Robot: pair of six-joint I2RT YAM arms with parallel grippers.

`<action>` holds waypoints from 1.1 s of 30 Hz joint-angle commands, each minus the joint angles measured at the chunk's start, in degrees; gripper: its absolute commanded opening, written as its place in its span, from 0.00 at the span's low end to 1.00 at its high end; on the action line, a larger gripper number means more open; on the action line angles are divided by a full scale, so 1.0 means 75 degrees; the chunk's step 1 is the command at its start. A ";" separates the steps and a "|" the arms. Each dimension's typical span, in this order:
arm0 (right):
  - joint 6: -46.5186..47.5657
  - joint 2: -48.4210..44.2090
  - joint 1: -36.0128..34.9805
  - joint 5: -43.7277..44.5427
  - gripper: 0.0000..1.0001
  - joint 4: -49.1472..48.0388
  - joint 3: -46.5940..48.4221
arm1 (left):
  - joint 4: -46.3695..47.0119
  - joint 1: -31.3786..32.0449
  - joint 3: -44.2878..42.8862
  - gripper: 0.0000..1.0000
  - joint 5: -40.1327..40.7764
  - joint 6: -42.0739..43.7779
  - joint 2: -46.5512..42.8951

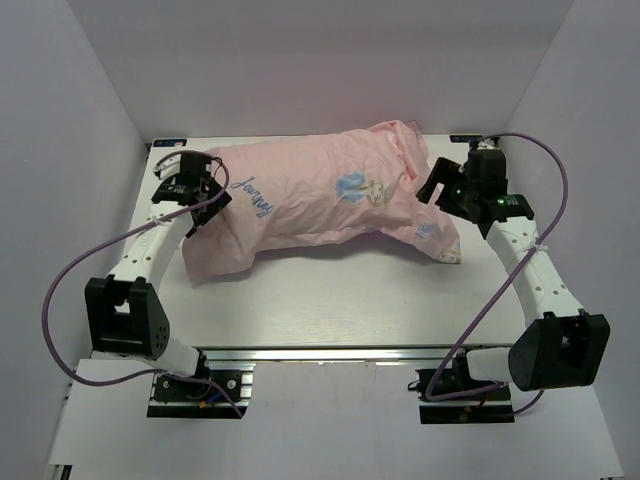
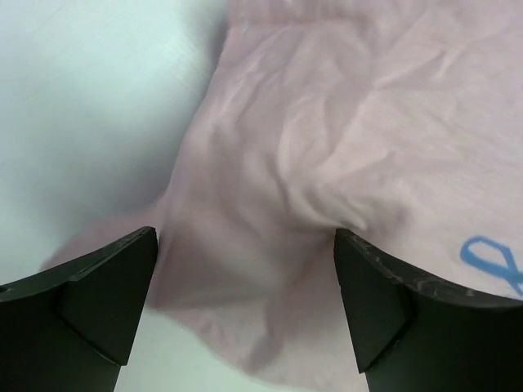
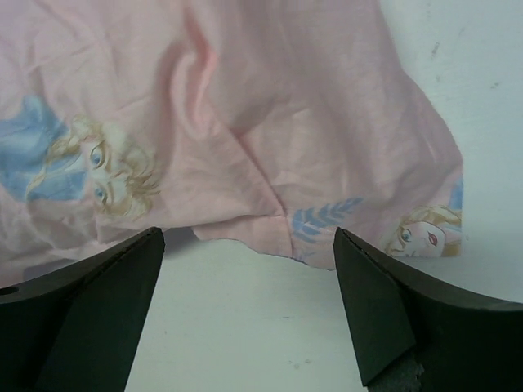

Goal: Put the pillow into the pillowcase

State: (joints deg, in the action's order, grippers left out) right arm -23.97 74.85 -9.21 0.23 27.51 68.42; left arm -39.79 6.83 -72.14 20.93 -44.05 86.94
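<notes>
The pillowcase [image 1: 320,205] lies across the back half of the table with its pale pink face up, printed with blue lettering and a cartoon princess, and it bulges as if stuffed. No white pillow shows; it is hidden. My left gripper [image 1: 212,192] stands open at the case's left end, its jaws wide over a rumpled pink corner [image 2: 270,204] and touching nothing. At the right end my right gripper [image 1: 437,187] is open too, over bare table just short of the pink hem [image 3: 270,220].
The white table [image 1: 330,300] is boxed in by white walls at the back and on both sides. Purple cables loop from each arm down to the bases at the near edge. Bare tabletop shows in front of the case.
</notes>
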 commanded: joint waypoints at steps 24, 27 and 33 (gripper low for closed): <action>-0.1375 -0.0288 0.1895 0.0615 0.89 0.0305 -0.1599 | 0.0672 -0.0336 0.4895 0.98 0.0233 -0.2541 -0.2898; -0.1246 -0.0394 0.1990 0.0439 0.89 0.0118 -0.1810 | 0.1529 -0.0360 0.5001 0.98 0.0244 -0.2095 -0.2336; -0.1234 -0.0149 0.2048 0.0391 0.89 0.0024 -0.1834 | 0.2350 -0.0500 0.5060 0.98 0.0374 -0.1639 -0.1900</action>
State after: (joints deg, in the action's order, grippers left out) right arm -33.23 73.17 5.82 3.81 29.63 54.54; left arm -29.21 3.62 -34.85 22.68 -58.92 72.88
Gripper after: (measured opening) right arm 0.894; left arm 0.982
